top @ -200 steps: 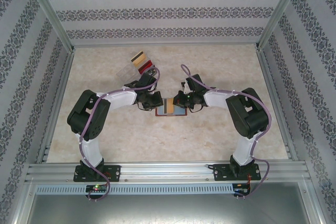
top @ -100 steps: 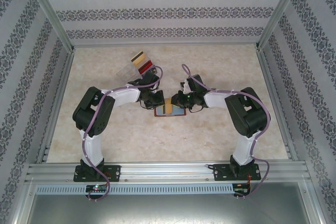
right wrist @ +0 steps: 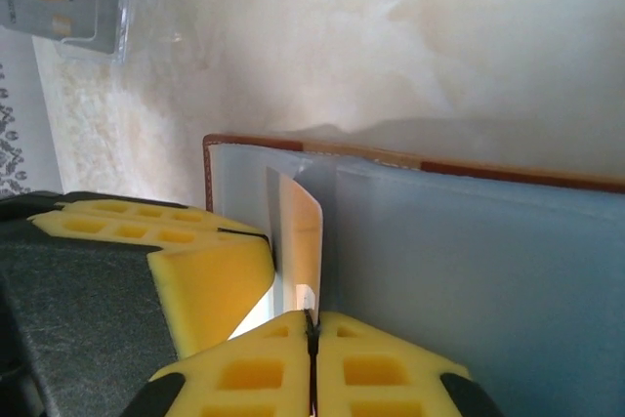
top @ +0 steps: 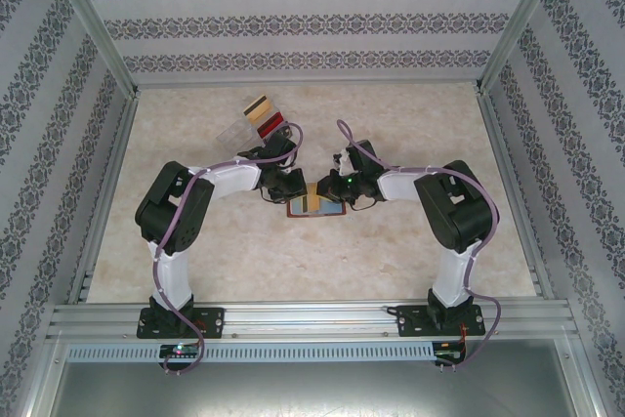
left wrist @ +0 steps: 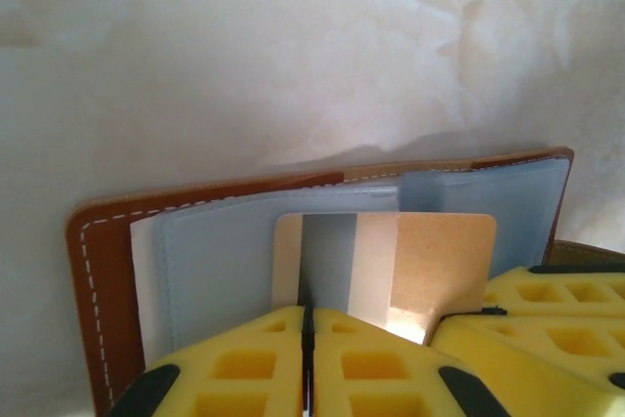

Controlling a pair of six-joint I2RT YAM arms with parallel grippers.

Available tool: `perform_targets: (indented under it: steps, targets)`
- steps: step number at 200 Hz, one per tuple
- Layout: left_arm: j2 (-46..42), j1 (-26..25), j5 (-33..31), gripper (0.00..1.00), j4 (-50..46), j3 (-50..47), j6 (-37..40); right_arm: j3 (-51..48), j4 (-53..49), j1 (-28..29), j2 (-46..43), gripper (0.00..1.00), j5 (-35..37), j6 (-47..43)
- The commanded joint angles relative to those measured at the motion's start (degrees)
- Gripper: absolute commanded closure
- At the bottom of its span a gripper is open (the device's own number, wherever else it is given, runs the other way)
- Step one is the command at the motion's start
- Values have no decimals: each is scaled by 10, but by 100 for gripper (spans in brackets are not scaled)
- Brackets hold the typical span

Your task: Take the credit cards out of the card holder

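My claws have closed in over the holder (left wrist: 98,271): left claw (left wrist: 308,312) slightly open, right claw (right wrist: 312,317) pinching a card (left wrist: 439,251), extraction starting.

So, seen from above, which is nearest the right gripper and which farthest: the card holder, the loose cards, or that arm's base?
1. Card holder, just under the right gripper, mid-table.
2. Loose cards, toward the back left.
3. Right arm's base, at the near edge, right side.
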Motion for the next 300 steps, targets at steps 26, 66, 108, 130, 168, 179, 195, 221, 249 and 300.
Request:
perform_targets:
  steps: [26,66,108,130,168,179,195,221,249,300]
  targets:
    - [-15,2,20,71,-19,-3,7,-50,15,-14,-84,100,68,-32]
    - [-78,13,64,57,28,-15,-8,-91,65,-35,-156,100,42,-37]
    - [-181,28,84,27,131,-74,-59,-112,138,-54,-223,100,-8,18]
    - [-218,29,114,12,219,-110,-98,-111,185,-64,-244,100,-31,73]
    - [-235,29,170,8,351,-138,-161,-88,251,-66,-255,100,-57,155]
    - [-234,29,182,10,380,-141,-172,-82,264,-67,-253,100,-64,171]
    - [-237,29,191,14,411,-143,-178,-76,281,-66,-251,100,-72,190]
    - [-248,29,194,23,451,-148,-183,-76,308,-69,-244,100,-80,219]
    - [-258,29,191,42,472,-154,-183,-81,355,-75,-228,100,-90,257]
    - [-263,28,184,73,472,-163,-181,-91,360,-80,-227,100,-82,256]
